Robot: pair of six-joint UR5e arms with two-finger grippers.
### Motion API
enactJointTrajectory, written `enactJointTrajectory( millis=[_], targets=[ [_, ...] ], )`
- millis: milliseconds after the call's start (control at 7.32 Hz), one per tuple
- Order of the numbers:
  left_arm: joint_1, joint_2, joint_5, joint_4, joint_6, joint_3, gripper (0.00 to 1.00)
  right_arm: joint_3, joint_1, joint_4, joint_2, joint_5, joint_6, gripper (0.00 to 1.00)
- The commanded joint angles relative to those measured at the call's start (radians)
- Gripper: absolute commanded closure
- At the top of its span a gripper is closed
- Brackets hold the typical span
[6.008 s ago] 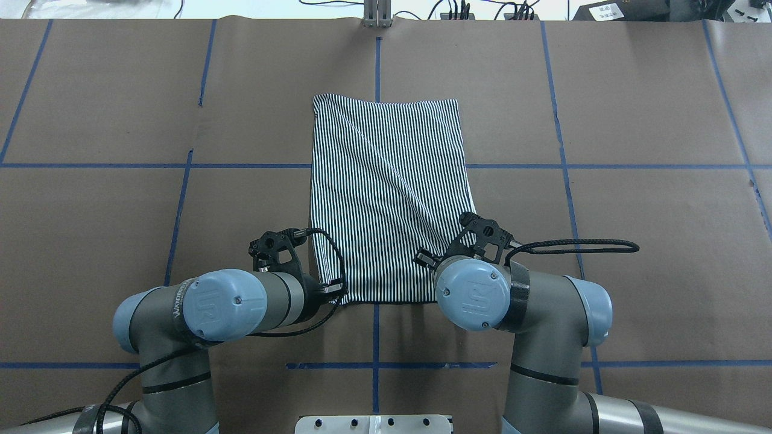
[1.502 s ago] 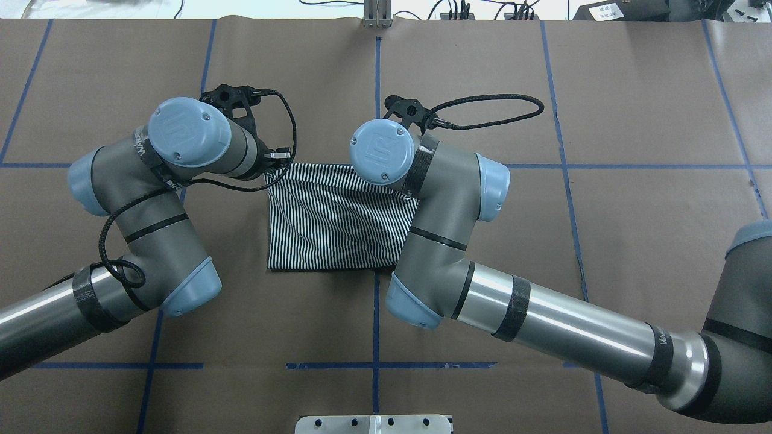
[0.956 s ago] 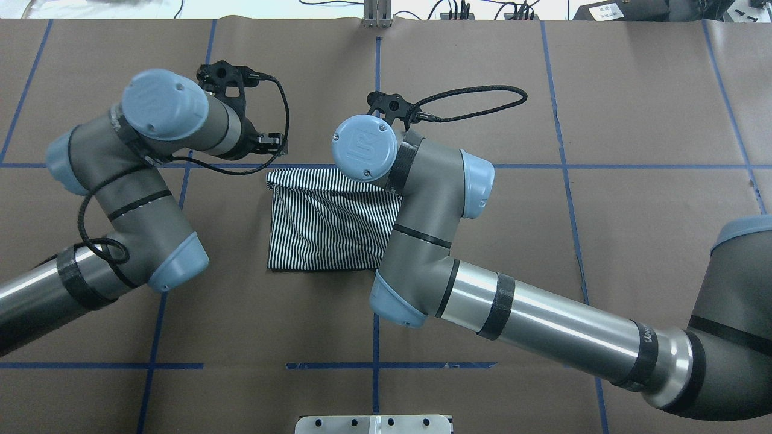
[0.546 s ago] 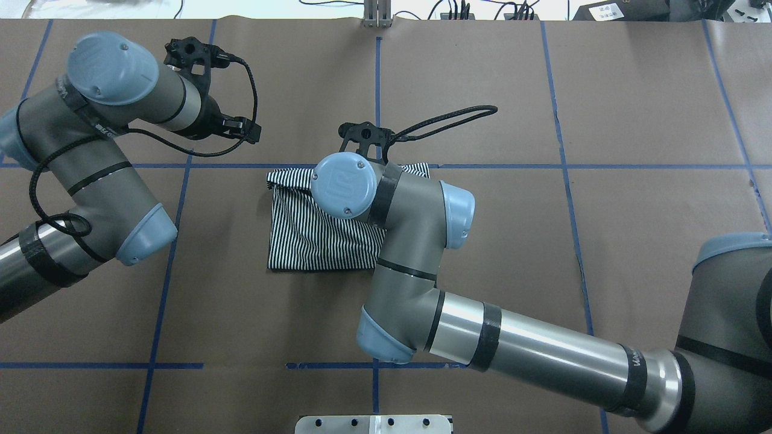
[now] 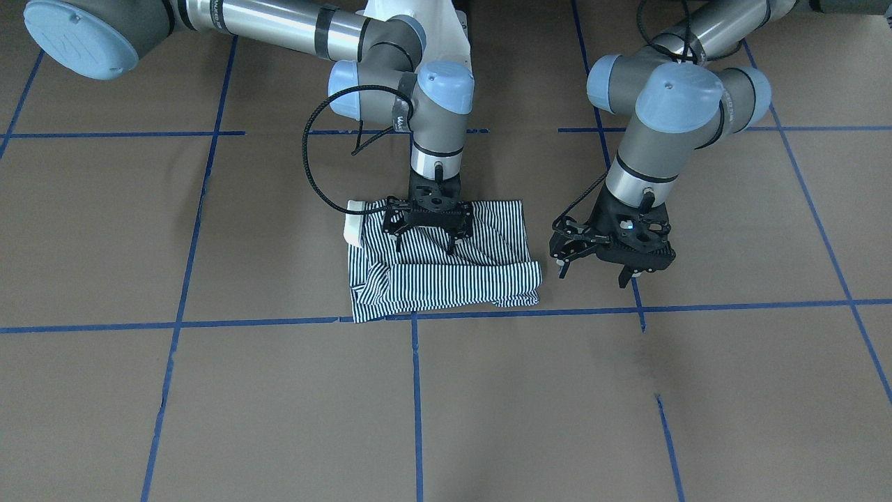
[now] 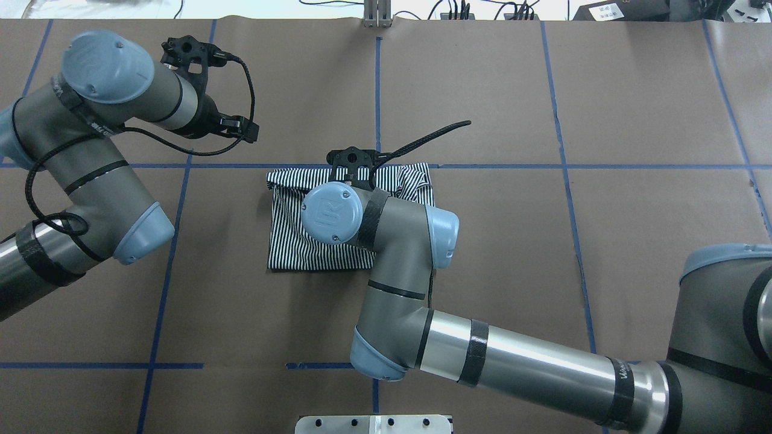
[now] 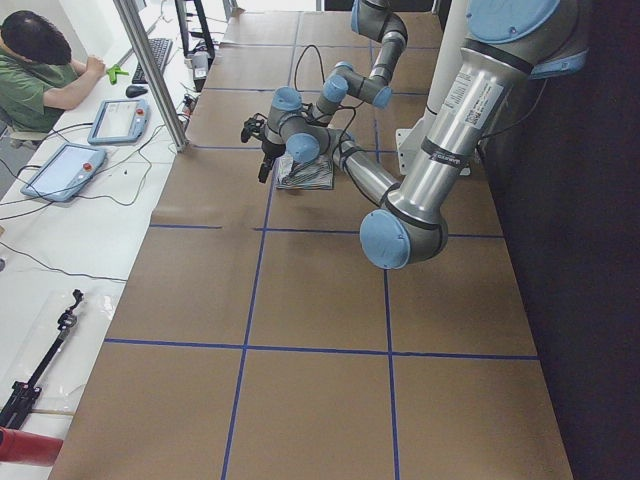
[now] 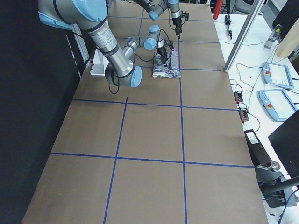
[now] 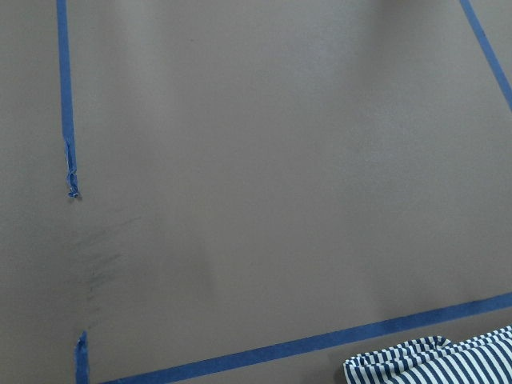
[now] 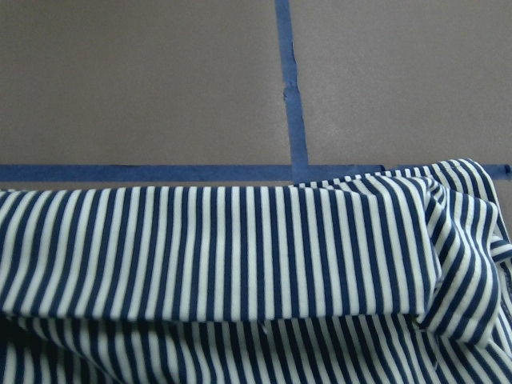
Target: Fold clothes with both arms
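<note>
On the brown paper-covered table [image 5: 209, 390], near its middle, a striped polo shirt [image 5: 446, 282] lies folded into a rumpled rectangle. Its edge farthest from the robot runs just beside a blue tape line [image 5: 279, 323].

The front-facing view shows both grippers plainly. The right gripper [image 5: 425, 244] points straight down over the robot-side half of the shirt, fingers [image 5: 397, 239] spread wide apart and gripping nothing. Whether their tips touch the cloth cannot be told. The left gripper [image 5: 592, 274] hangs above bare paper just beside the shirt, on the robot's left, fingers parted and empty. This view alone shows the cream collar [image 5: 354, 222], poking out at the shirt's robot-side corner on the robot's right.

From overhead, the right arm [image 6: 512, 361] reaches in and its wrist covers much of the shirt [image 6: 289, 241], hiding the right gripper and the collar. The left arm [image 6: 90, 181] bends away, and the left gripper [image 6: 241, 128] sits well clear of the cloth.

The left wrist camera sees mostly bare paper, with one striped corner [image 9: 432, 364] at the bottom right. The right wrist camera looks closely at a thick fold of navy-and-white stripes [image 10: 240, 256], bunched at its right end.

Both side views show the shirt only small and far off.
</note>
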Motion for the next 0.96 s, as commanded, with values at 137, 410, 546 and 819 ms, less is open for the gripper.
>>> enactJointTrajectory(
  millis=[137,410,546,819],
  targets=[
    [-0.001,0.002,0.000,0.000,-0.002,-0.004,0.00,-0.104,0.054,0.009,0.031,-0.001,-0.024,0.00],
    [-0.001,0.002,0.000,0.000,-0.023,-0.008,0.00,-0.156,0.106,0.012,0.039,-0.001,-0.066,0.00],
    [-0.001,0.002,0.000,0.000,-0.023,-0.008,0.00,-0.203,0.145,0.015,0.059,0.002,-0.095,0.00],
    [0.000,0.002,0.000,0.000,-0.025,-0.008,0.00,-0.248,0.204,0.020,0.083,0.015,-0.158,0.00]
  ],
)
